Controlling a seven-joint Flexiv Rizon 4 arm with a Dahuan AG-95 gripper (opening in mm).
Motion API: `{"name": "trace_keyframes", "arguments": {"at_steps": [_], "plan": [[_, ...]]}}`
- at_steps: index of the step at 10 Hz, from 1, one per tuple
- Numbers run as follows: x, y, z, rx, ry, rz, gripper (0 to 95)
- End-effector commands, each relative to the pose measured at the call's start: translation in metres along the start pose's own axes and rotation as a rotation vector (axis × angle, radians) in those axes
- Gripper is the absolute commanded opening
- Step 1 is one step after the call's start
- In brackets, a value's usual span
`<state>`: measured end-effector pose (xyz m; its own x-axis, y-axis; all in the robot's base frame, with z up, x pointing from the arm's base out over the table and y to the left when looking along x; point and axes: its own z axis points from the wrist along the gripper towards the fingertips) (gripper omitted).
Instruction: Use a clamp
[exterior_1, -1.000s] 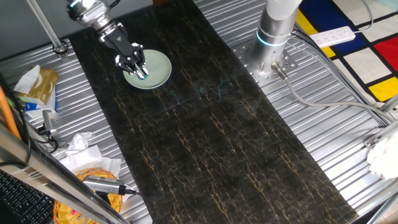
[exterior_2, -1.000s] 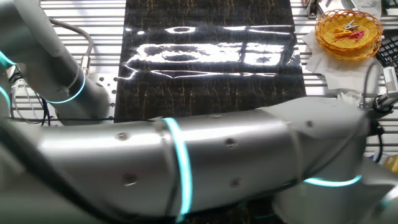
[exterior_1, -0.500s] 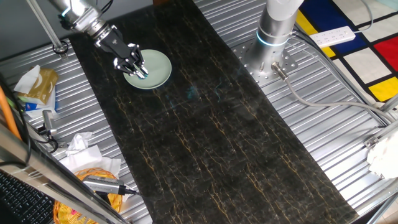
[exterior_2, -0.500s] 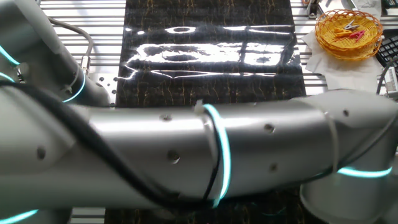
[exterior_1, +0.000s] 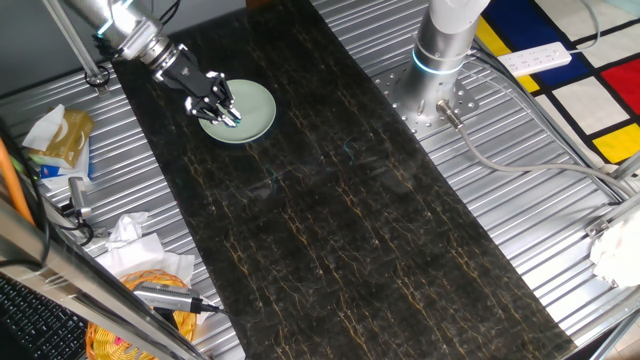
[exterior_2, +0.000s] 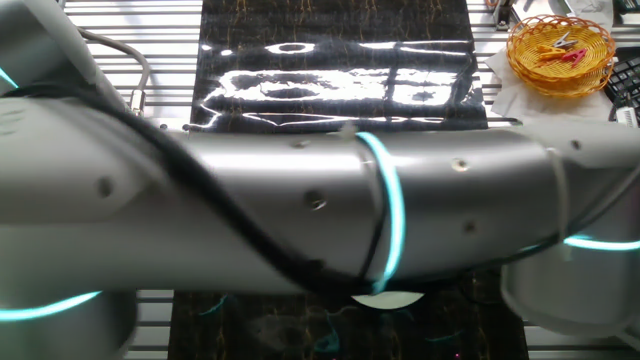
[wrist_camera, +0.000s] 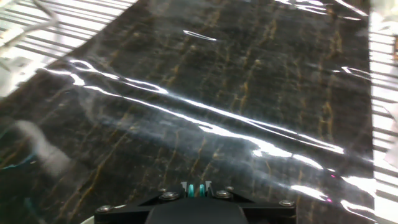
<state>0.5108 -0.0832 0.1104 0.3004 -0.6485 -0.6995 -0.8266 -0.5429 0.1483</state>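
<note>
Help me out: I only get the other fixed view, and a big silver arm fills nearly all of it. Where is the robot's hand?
Observer: In one fixed view, the gripper is at the far end of the dark mat, over the edge of a round pale green plate.
Operator: Is it holding anything?
Observer: Yes. The hand view shows a tiny teal clamp pinched between the fingertips.
Operator: Is there anything else on the plate?
Observer: No, the rest of the plate looks bare. I cannot tell whether the fingertips touch it.
</note>
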Motion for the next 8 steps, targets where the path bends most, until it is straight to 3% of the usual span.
{"name": "trace_keyframes", "arguments": {"at_steps": [1,4,6,8], "plan": [[-0.0001,0.0021,0.0008,-0.030,-0.015,-0.012,0.0],[-0.0001,0.0045,0.0015,-0.065,-0.022,-0.032,0.0],[0.0012,0.0099,0.0045,-0.123,-0.027,-0.031,0.0],[0.0012,0.0115,0.0051,-0.139,-0.042,-0.041,0.0]]}}
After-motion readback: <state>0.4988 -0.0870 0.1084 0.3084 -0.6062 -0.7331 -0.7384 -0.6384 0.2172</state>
